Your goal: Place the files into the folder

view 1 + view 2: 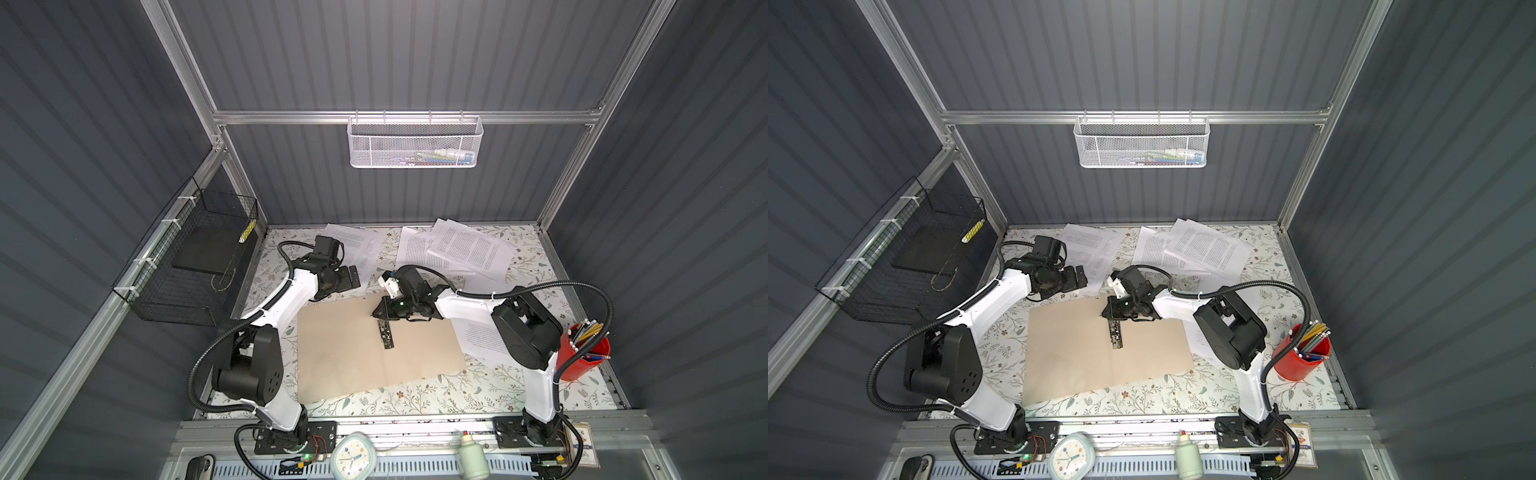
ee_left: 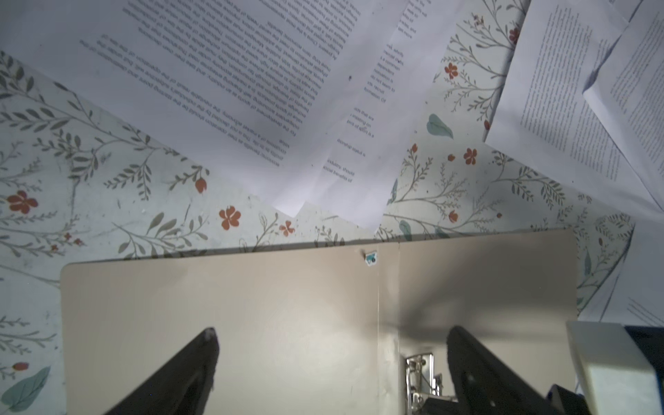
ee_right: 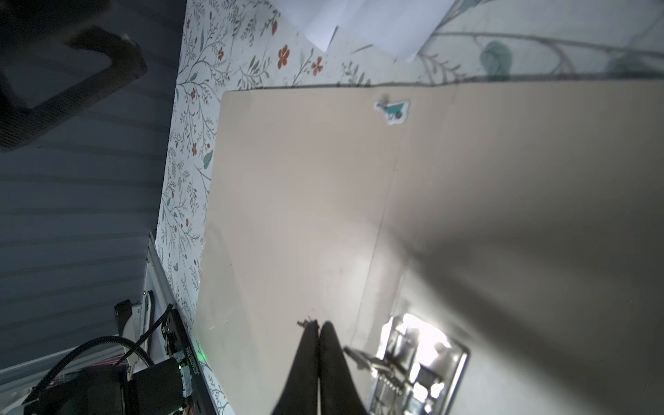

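Folder (image 1: 353, 353) is lying open and flat mid table (image 1: 415, 399), clip (image 1: 386, 334) on its spine. Right gripper (image 3: 318, 325) is sitting just beside the clip, fingers pressed together, gripping nothing visible. Left gripper (image 2: 332, 332) is hanging over the folder's far edge, fingers spread wide, empty. Files (image 1: 469, 249) are lying loose beyond that edge, apart from both.

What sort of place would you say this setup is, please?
Probably a mock office desk in a robot test booth: printed sheets and an open tan folder on it, a red pencil cup nearby, grey panels around.
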`<control>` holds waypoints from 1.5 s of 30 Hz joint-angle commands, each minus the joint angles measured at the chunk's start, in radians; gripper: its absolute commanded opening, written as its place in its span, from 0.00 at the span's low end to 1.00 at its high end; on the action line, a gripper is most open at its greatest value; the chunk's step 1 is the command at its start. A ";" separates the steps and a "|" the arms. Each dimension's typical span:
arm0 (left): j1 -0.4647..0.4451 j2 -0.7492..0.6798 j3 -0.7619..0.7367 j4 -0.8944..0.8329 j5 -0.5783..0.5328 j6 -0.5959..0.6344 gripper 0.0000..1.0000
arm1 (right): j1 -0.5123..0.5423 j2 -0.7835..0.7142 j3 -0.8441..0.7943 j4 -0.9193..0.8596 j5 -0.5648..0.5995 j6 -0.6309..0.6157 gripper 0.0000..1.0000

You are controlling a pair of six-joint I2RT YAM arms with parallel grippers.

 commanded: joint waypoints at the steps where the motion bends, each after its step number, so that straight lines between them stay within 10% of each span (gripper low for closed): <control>1: 0.014 0.082 0.084 0.012 -0.051 -0.002 1.00 | -0.048 0.057 0.047 -0.024 -0.056 -0.057 0.08; 7: 0.055 0.265 0.257 -0.016 -0.055 0.049 1.00 | -0.098 0.057 0.140 -0.053 -0.104 -0.116 0.21; 21: 0.122 0.530 0.487 0.004 -0.045 0.126 1.00 | -0.146 -0.183 -0.117 0.013 -0.175 -0.088 0.91; 45: -0.111 0.638 0.516 -0.015 0.215 0.080 1.00 | -0.315 -0.111 -0.003 -0.110 -0.089 -0.084 0.96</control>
